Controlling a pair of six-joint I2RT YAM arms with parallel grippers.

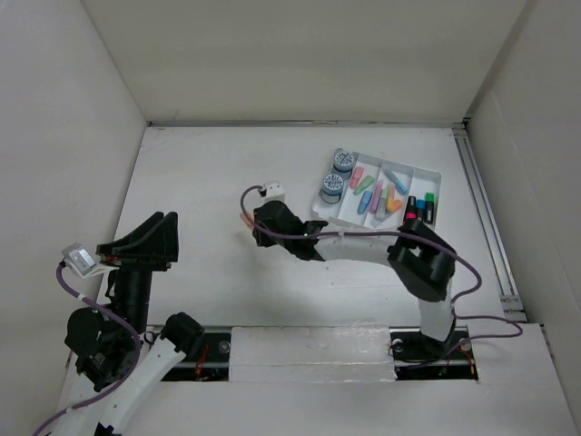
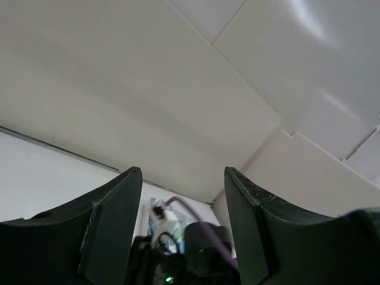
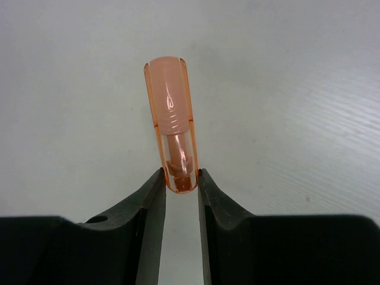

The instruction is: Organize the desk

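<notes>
White walls on three sides; the desk (image 1: 209, 173) is the matte white tabletop filling the floor of the enclosure, under both arms.

Top view: a compartmented tray (image 1: 399, 164) sits at far right of the desk, with two round rolls (image 1: 343, 161) at its left end and pastel markers (image 1: 377, 195) in its slots; dark-capped markers (image 1: 419, 209) at its near right corner. The right gripper (image 1: 247, 221) reaches leftward to mid-desk, just left of the tray. The left gripper (image 1: 162, 238) is raised at near left, over nothing.

Left wrist view: left gripper (image 2: 181, 178) wide, nothing between the jaws; it faces the walls, with the other arm's wrist (image 2: 202, 249) low in the gap.

Right wrist view: right gripper (image 3: 180, 178) narrow, its jaws pressing both sides of an orange marker (image 3: 172, 113) at its near end only; the rest of the marker, clear cap included, juts out over the bare desk (image 3: 297, 89). It hangs clear of the surface.

Handling, as we judge it: the desk itself is rigid and stays put; the marker is light, stiff, smooth plastic, likely slippery; pinched so near one end it may swivel; a hold nearer mid-barrel would seem steadier.
</notes>
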